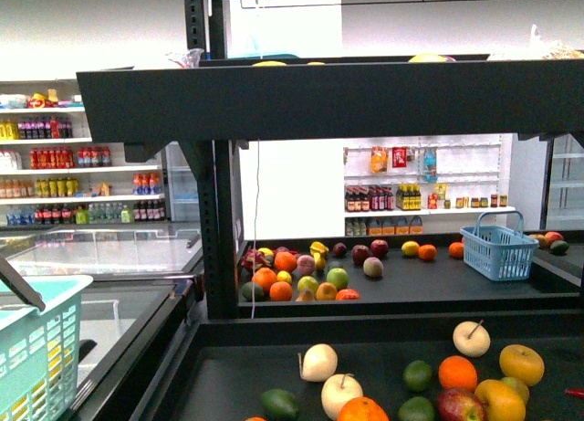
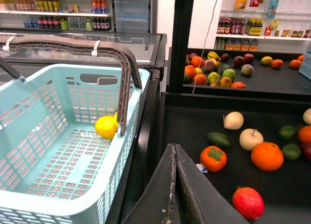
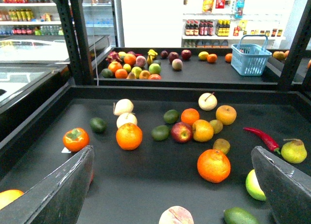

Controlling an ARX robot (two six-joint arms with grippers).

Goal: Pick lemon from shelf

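Note:
The lemon, bright yellow and smooth, lies inside a light blue basket, against its wall under the brown handle. My left gripper is shut and empty, hovering over the edge of the black shelf beside the basket. My right gripper is open and empty above the shelf's lower tray, with an orange between its fingers' line. The shelf's upper tray rim crosses the front view. Neither gripper shows in the front view.
Mixed fruit lies on the lower tray: oranges, an apple, avocados, a red chilli, a pear. A farther tray holds more fruit and a blue basket. Glass freezers and bottle shelves stand left.

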